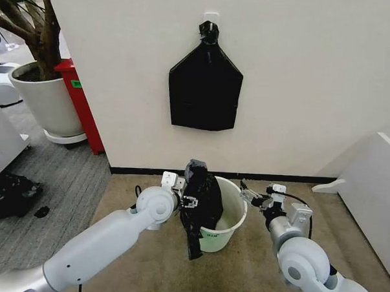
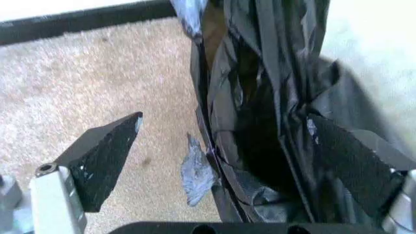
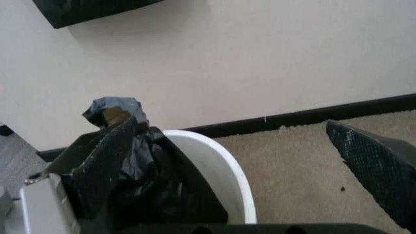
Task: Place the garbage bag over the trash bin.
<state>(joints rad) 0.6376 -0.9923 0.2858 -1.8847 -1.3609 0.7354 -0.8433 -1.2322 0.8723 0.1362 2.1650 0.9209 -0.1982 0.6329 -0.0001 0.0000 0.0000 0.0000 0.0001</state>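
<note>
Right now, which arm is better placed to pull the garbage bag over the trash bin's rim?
Probably the left. Its tool is open right at the garbage bag draped on the trash bin's near-left rim; the right tool, open, hovers beside the opposite rim.

Room corner with carpet and pale wall.
On wall, flat black bundle (image 1: 205, 85) hanging from hook; far left, white plant pot (image 1: 47, 102), red stand (image 1: 83, 105) beside, dark lumpy bag (image 1: 8, 195) on floor.
</note>
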